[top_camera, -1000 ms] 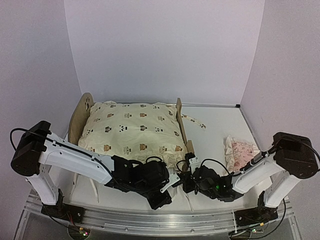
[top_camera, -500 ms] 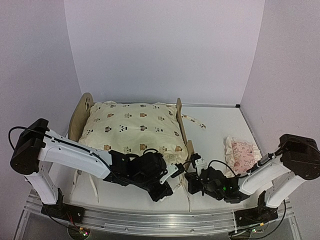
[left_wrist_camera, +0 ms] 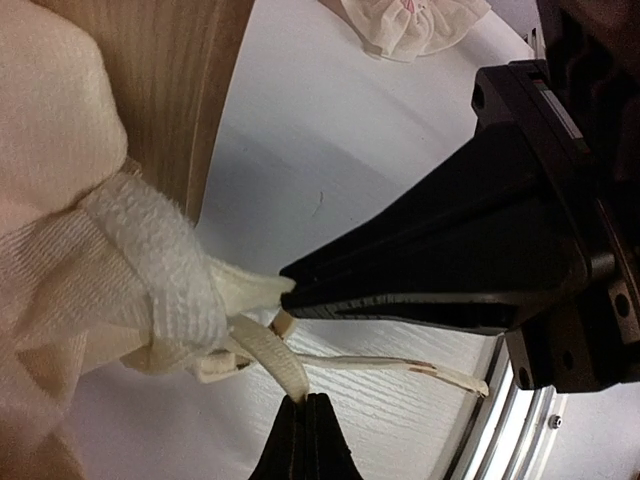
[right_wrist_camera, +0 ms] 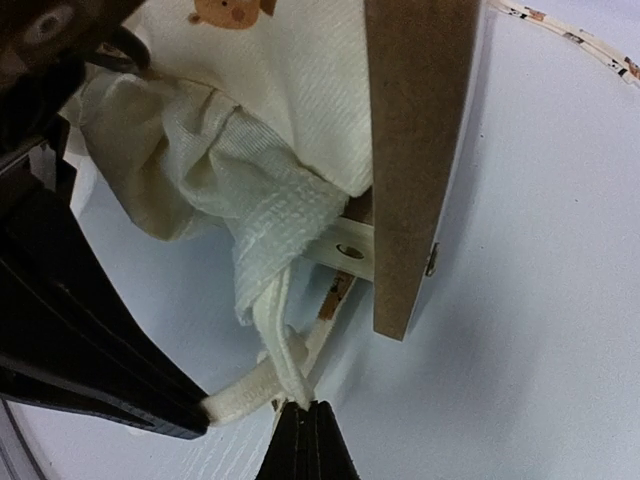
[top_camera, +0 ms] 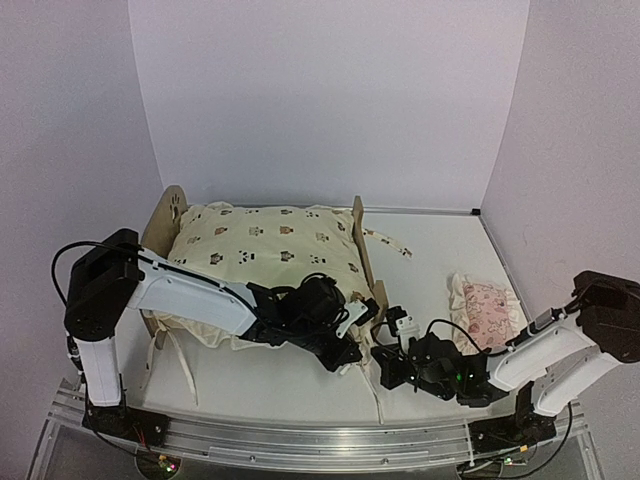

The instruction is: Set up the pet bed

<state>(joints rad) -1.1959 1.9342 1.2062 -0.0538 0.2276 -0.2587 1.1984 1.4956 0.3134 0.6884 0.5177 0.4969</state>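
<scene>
Pet bed (top_camera: 150,250) on left half of desk (top_camera: 440,250): headboard (top_camera: 170,205) at left edge, footboard (right_wrist_camera: 415,150) near desk middle. Cream animal-print cushion (top_camera: 265,255) fills frame. Arms meet at footboard's near corner. Left end effector (left_wrist_camera: 308,405) pressed together, pinching cushion tie (left_wrist_camera: 268,352). Right end effector (right_wrist_camera: 305,410) likewise pinched on cushion tie. Pink ruffled pillow (top_camera: 483,303) near right edge. Open desk between footboard and pillow.

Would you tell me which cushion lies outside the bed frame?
The small pink pillow, alone on the table right of the pet bed; the cream animal-print cushion lies inside it.
</scene>
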